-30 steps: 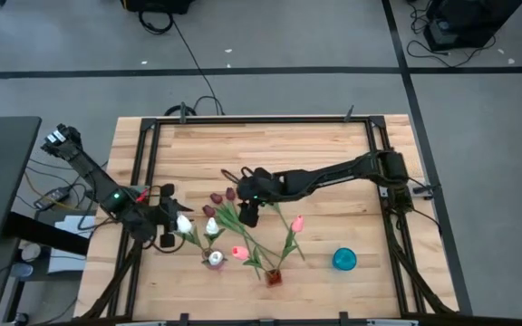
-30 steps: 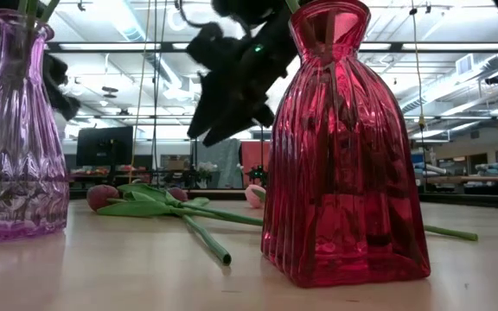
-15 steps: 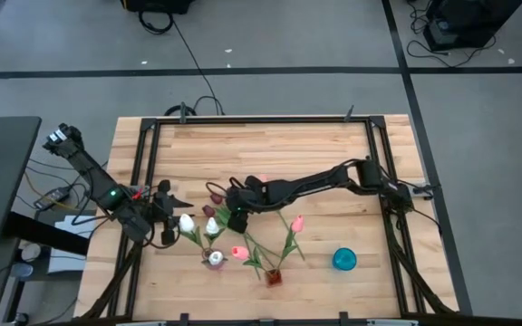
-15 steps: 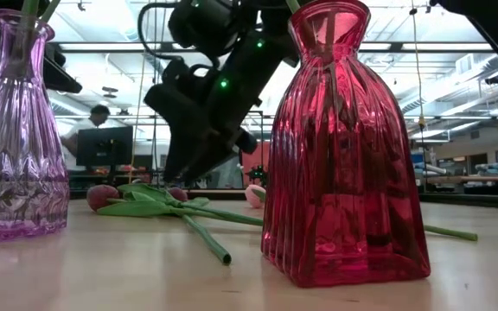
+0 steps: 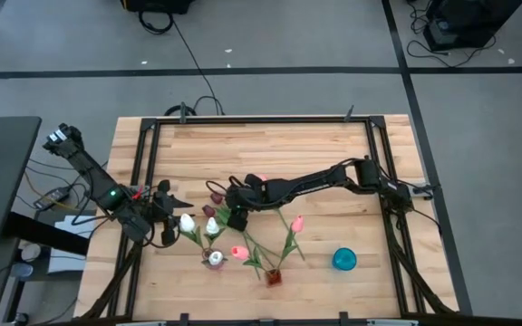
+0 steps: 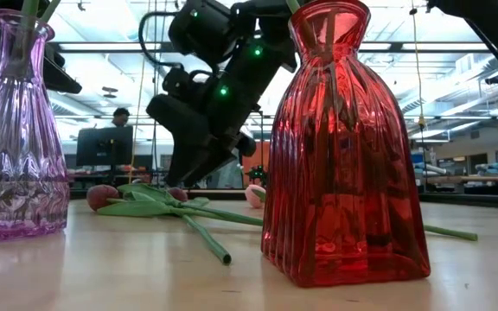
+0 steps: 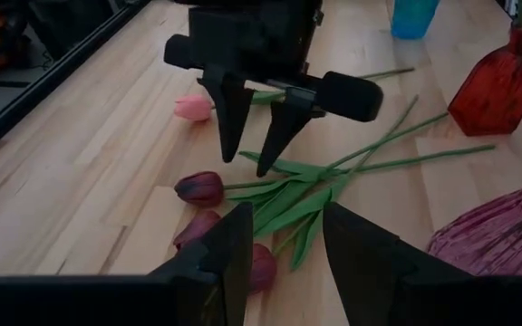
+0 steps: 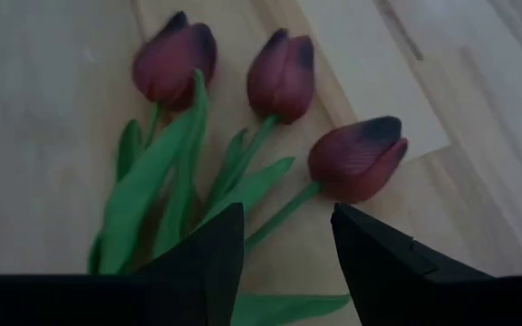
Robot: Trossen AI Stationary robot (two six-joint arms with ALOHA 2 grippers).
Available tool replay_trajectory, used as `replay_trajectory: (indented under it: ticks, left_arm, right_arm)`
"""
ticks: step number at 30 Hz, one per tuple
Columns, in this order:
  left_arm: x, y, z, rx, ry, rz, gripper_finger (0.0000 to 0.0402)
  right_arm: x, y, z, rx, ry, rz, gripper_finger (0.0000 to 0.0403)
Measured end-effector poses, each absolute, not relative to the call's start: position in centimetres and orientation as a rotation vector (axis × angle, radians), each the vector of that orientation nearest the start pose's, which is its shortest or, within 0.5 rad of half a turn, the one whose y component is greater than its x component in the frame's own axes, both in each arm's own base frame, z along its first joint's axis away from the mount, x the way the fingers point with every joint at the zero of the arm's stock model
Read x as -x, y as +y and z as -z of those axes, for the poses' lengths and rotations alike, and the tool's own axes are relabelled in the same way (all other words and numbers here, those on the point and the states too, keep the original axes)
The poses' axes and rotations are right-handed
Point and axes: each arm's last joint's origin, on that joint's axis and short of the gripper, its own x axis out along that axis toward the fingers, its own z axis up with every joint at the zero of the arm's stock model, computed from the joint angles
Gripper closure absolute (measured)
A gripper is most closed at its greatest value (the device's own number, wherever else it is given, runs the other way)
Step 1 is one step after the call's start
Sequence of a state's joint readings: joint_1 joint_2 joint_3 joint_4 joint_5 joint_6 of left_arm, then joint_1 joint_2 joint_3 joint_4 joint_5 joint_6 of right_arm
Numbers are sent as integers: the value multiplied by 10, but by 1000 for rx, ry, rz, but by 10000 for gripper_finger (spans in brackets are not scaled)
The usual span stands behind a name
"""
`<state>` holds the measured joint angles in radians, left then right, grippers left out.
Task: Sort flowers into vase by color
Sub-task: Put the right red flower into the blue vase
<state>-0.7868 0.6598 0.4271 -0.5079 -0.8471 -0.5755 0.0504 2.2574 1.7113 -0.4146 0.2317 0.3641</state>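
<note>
Wooden table (image 5: 270, 149) fills mid-frame in the high view. Right gripper (image 7: 254, 161) hangs with fingers parted, grasping nothing, over three maroon tulips (image 8: 279, 77) lying at centre. Left gripper (image 5: 172, 220), also parted and empty, waits at left beside the purple vase (image 6: 20, 130).

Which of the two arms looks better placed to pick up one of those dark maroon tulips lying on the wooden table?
Probably the right: its end effector hangs open directly above the dark maroon artificial tulips. The left end effector sits off to the side, by the purple vase.
</note>
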Motion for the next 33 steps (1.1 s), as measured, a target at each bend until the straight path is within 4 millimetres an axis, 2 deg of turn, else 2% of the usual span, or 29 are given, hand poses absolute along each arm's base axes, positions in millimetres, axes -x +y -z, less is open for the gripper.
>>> replay_trajectory:
  ticks: [3,10,19,26,33]
  left_arm:
    - [-106,-75,-209,23,465,-194,260]
    - [-105,-75,-208,19,469,-195,260]
    - [-105,-75,-208,21,477,-189,260]
    - [-105,-75,-208,22,477,-189,260]
    - [-105,-75,-208,23,477,-189,260]
  right_arm:
    - [-484,11,-153,-220,901,330,222]
    - [-486,14,-130,-228,947,314,222]
    - [-485,13,-130,-235,959,323,226]
    - [-481,8,-127,-210,1002,365,263]
    - [-480,-15,-128,-248,1010,368,315]
